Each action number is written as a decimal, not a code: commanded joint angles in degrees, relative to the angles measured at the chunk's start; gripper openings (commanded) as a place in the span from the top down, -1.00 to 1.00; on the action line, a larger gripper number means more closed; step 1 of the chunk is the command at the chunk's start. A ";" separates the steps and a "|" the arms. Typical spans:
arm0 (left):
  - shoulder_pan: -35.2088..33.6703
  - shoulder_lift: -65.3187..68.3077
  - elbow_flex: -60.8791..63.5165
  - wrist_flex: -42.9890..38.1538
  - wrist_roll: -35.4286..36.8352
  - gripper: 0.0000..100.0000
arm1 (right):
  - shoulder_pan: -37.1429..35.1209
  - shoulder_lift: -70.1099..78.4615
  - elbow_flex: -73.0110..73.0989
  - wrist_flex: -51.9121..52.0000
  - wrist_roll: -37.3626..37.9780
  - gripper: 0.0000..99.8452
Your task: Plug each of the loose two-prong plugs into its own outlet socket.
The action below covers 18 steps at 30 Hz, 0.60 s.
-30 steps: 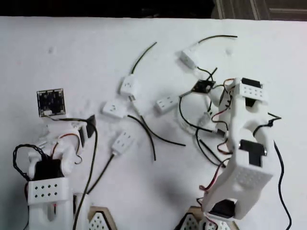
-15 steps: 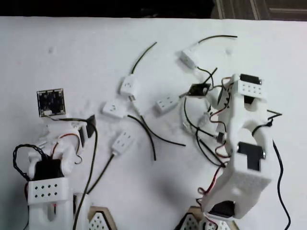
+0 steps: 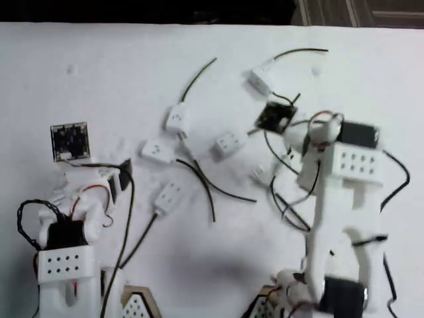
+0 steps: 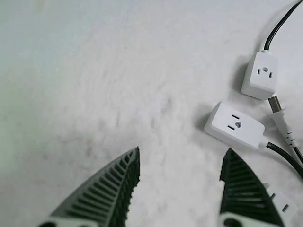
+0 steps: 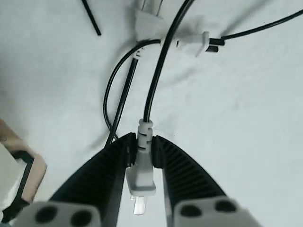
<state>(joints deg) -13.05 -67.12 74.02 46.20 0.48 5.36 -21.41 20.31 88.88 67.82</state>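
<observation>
My right gripper (image 5: 143, 142) is shut on a white two-prong plug (image 5: 140, 176), held above the table, with its black cord (image 5: 154, 80) running away from the fingers. The right arm (image 3: 339, 162) stands raised over the tangle of cords at the right. Two more white plugs (image 5: 149, 21) (image 5: 194, 40) lie on the table below. Several white outlet sockets (image 3: 177, 119) (image 3: 157, 150) (image 3: 230, 142) lie around the middle of the table. My left gripper (image 4: 182, 158) hangs open and holds nothing, near two sockets (image 4: 260, 74) (image 4: 235, 126); in the high view it is at the left (image 3: 119, 179).
Another socket (image 3: 170, 196) with a black cord lies in front of the middle, and one more (image 3: 262, 81) sits at the back. A loose plug (image 3: 257, 173) lies by the right arm. A small black board (image 3: 70, 141) is at the left. Wooden bases (image 3: 136, 303) line the near edge.
The right arm has risen and drawn back toward the near edge with the plug, dragging its cord. The left arm has not moved.
</observation>
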 commanded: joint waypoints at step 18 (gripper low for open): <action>-0.40 -1.01 -0.26 -1.23 -0.62 0.44 | -26.77 9.01 24.26 -34.24 -27.60 0.96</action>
<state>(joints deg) -13.05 -67.12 74.02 46.20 0.48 -20.13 -16.40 48.53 55.30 41.71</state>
